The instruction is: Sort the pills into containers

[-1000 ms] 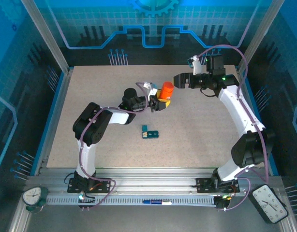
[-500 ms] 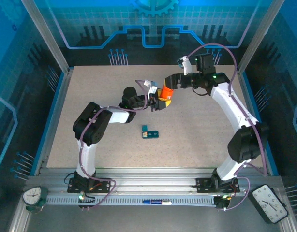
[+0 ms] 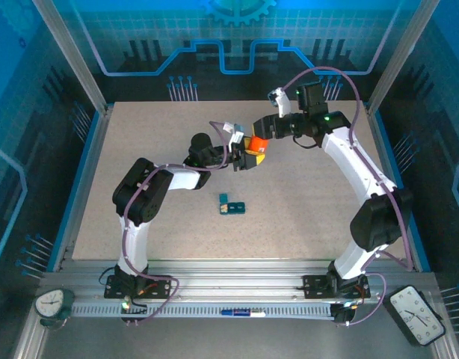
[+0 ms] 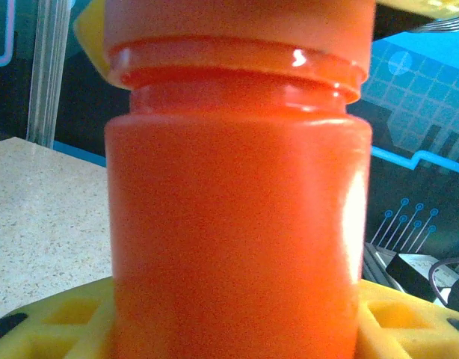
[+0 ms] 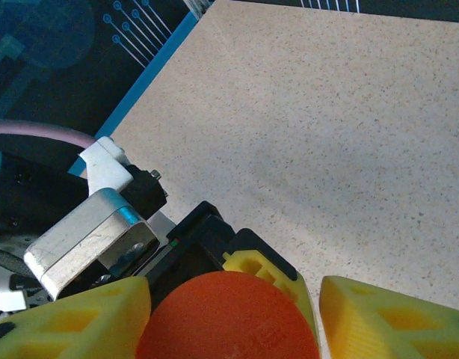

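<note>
Left gripper [image 3: 247, 158] clamped orange pill bottle [image 4: 237, 224]: probably light, rigid, slick. Right gripper [image 5: 233, 318] straddled cap [image 5: 222, 303], grip unclear; best held by the cap's sides.

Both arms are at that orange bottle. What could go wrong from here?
The right hand straddles the cap while the left hand holds the bottle; an off-centre squeeze or twist might slip it loose. Opened here, whatever is inside could spill onto the table, away from the teal strip.
</note>
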`<state>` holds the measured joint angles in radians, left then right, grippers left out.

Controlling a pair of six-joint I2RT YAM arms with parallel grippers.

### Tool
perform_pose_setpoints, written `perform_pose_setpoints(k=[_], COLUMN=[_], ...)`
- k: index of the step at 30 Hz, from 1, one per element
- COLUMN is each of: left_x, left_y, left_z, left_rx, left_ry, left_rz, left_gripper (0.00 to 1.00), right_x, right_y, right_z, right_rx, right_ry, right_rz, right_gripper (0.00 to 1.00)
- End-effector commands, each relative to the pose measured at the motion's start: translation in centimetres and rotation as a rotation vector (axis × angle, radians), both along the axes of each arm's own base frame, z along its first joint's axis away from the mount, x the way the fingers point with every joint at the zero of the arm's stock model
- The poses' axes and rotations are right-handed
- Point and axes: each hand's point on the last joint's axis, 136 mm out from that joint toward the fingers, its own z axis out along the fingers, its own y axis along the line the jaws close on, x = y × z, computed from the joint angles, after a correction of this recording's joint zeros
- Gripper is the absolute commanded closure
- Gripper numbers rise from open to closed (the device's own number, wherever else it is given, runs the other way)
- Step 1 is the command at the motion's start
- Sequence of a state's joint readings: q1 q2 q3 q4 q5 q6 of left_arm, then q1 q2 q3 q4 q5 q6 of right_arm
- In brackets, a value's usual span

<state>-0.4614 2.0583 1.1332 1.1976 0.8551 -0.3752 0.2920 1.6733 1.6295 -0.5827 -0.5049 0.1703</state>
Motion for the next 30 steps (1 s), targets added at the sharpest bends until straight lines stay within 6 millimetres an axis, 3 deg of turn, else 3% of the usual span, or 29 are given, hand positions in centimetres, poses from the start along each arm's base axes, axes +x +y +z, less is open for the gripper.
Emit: perform_pose_setpoints(k=[1,7,20,30], left_x=[-0.4,-0.3,0.4,1.0], left_y=[0.2,0.3,1.2,1.3], left_z=[2.9,3.3,4.1,3.7], left_rx=[-0.042,-0.041,-0.053,-0.049], left_ry=[-0.094,-0.13,-0.221,-0.212], left_rz=[-0.031,-0.01,0.115,0.14], left_gripper=[1.0,1.0,1.0,1.0], right_x=[0.1,-0.4,-1.7,-2.9], right_y=[-0.2,0.1,0.3,2.0], right_z=[-0.5,-2.0,-6.4,-7.2], right_rx=[-0.025,-0.035,-0.015,0.04], right_ry=[0.009,0.047,0.197,0.239], right_rz=[-0.009,-0.04,-0.329,-0.44], right_gripper=[0.52,0.6,0.62,0.63])
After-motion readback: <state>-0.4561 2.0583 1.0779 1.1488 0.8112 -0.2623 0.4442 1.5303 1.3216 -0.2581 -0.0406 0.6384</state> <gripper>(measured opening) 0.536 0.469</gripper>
